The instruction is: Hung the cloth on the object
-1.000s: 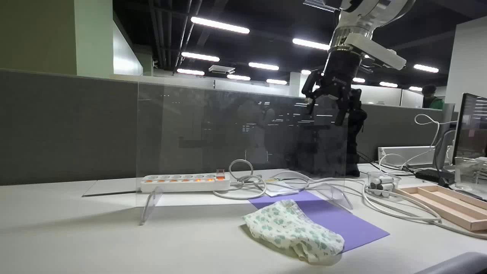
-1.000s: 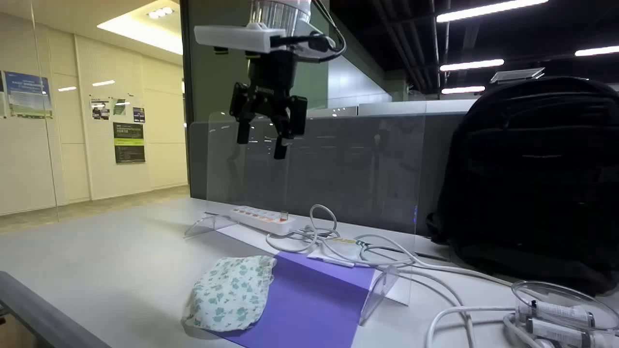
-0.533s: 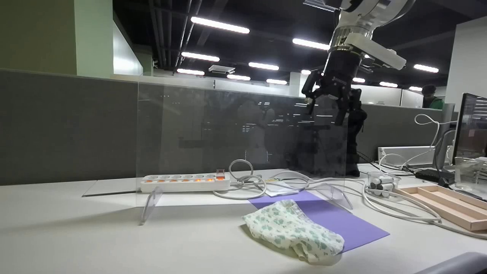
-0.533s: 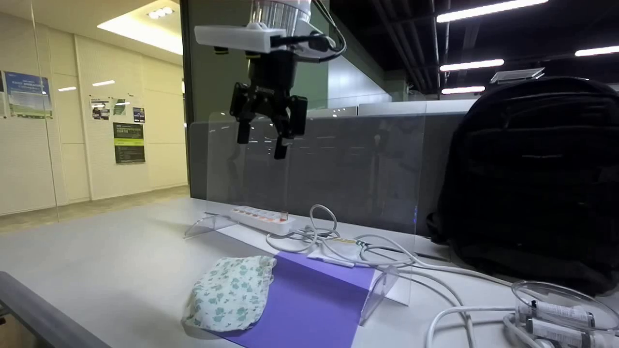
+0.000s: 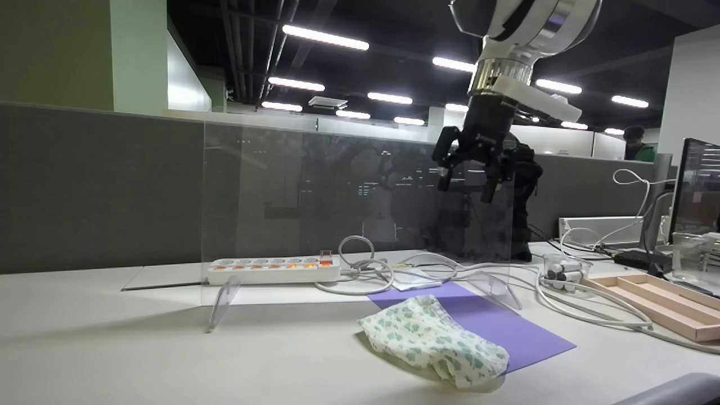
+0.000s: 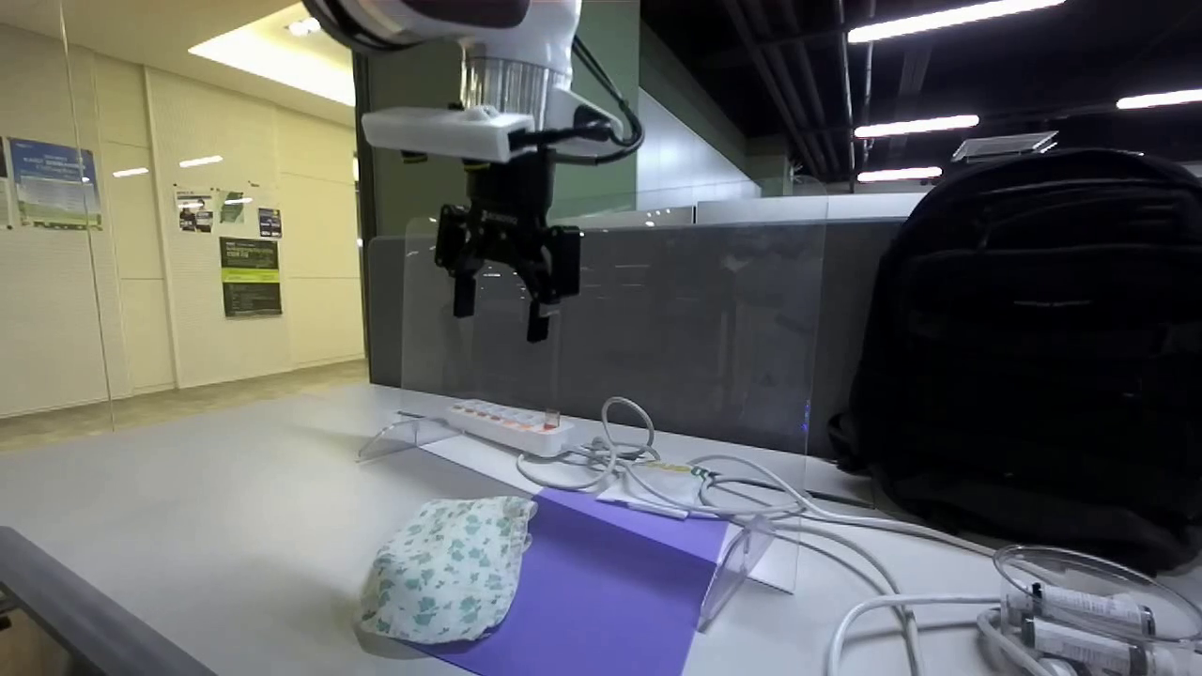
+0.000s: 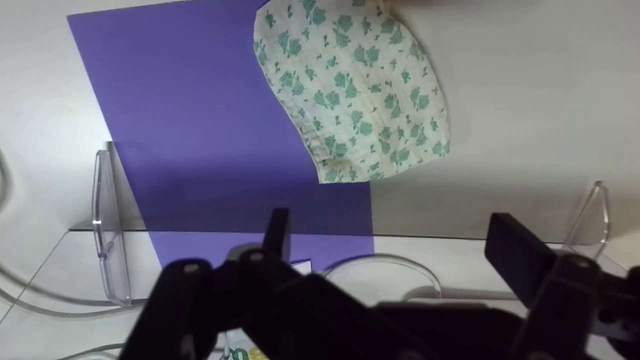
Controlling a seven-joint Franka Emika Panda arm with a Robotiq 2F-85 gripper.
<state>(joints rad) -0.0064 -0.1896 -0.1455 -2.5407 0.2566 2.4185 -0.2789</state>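
Plainly, the whole hanging is left to do. On the broad white desktop [image 5: 270,351] below your black two-fingered gripper [image 6: 500,314], the large, clear, upright panel [image 5: 337,202] has nothing draped over it; it stands near the hand, though you cannot tell which side of it the hand is on. Below the hand lies the flat purple mat [image 6: 610,591], showing on both sides of the panel's lower edge. The small cream-white cloth with green floral print [image 7: 357,95] lies rumpled, partly on that mat and partly on the desktop, well beneath the hand and ungripped. Your fingers [image 7: 520,255] are spread wide, with nothing between them. Likely ahead of you: lower, pinch, lift, drape.
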